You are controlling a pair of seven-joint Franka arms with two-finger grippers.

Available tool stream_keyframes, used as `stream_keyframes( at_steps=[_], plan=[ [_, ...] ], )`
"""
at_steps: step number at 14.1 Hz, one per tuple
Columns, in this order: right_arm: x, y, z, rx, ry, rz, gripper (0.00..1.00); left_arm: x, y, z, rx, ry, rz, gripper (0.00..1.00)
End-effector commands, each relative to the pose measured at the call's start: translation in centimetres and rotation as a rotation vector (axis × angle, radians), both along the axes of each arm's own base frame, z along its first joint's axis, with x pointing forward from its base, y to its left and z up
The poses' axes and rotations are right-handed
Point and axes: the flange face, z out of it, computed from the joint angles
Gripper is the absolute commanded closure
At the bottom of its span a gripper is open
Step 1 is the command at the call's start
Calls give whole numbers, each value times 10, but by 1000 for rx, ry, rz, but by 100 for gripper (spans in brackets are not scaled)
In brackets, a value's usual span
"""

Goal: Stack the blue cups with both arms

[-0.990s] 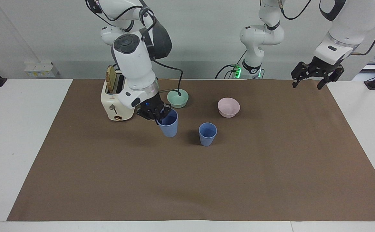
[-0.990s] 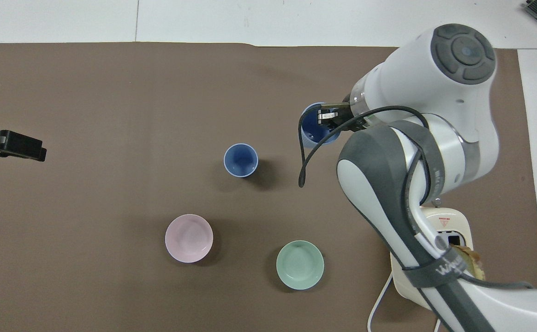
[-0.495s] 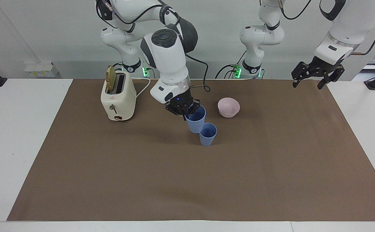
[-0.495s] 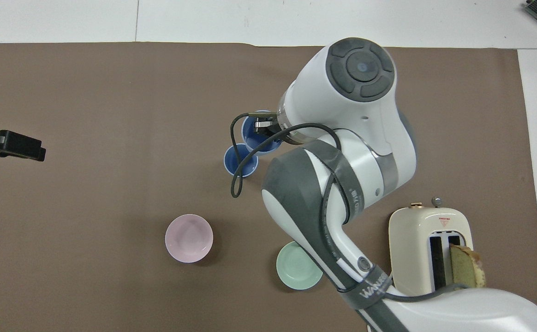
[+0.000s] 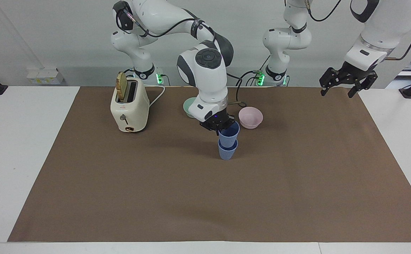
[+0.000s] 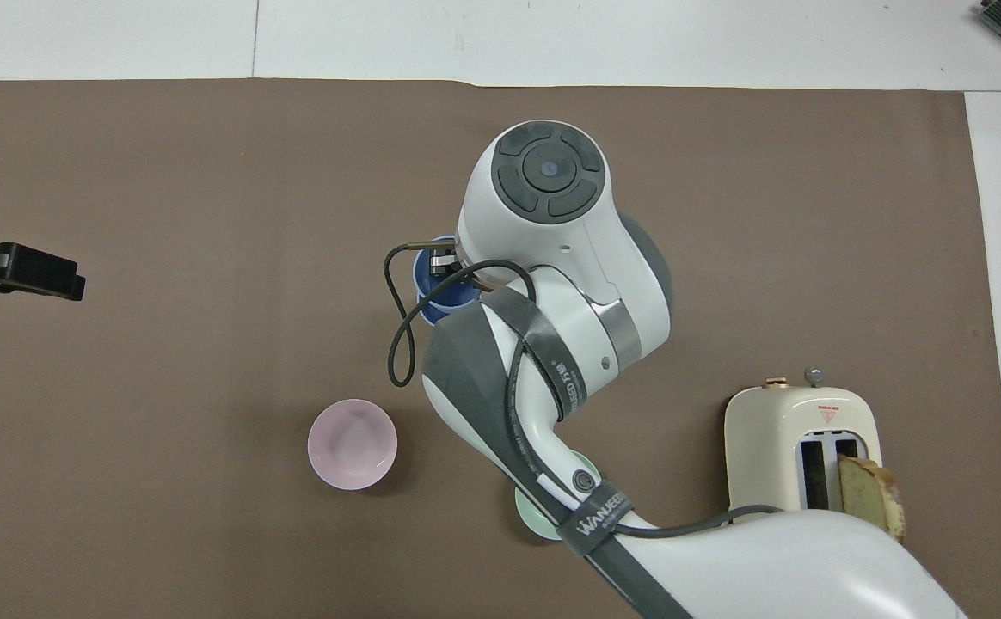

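One blue cup (image 5: 227,152) stands upright on the brown mat near the table's middle. My right gripper (image 5: 223,127) is shut on the rim of the second blue cup (image 5: 229,135) and holds it upright directly over the first, its base lowered into the standing cup's mouth. In the overhead view the right gripper (image 6: 442,262) and arm cover most of the held cup (image 6: 432,282); only a sliver of the lower cup (image 6: 432,313) shows. My left gripper (image 5: 346,84) waits open and empty, raised over the mat's edge at the left arm's end; it also shows in the overhead view (image 6: 15,268).
A pink bowl (image 5: 250,117) sits beside the cups, nearer to the robots. A mint-green bowl (image 5: 188,106) is partly hidden by the right arm. A cream toaster (image 5: 129,107) with a slice of toast stands toward the right arm's end.
My right gripper carried the held blue cup from beside the toaster toward the left arm's end, over the standing cup, and lowered it into its mouth. The left arm has not moved.
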Motion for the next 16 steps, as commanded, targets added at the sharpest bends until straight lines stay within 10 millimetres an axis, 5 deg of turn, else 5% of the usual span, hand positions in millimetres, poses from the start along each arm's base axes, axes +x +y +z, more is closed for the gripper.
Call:
stream_keyframes(
  at_steps=[1, 4, 5, 6, 11, 16],
  plan=[
    [3, 3, -7, -19, -7, -20, 100, -7, 4, 3, 17, -2, -2, 0],
    [3, 5, -7, -15, -11, -22, 100, -7, 4, 3, 17, -2, -2, 0],
    [5, 4, -7, -9, -19, -25, 31, -7, 3, 2, 17, -1, -2, 0],
    [8, 7, -3, 8, -63, -14, 0, -7, 4, 3, 17, -1, -2, 0],
    [13, -16, 1, -40, -28, -31, 0, -7, 4, 3, 17, -2, -1, 0],
    [9, -136, 104, -93, 13, -6, 0, -7, 4, 3, 17, -2, -2, 0]
  ],
)
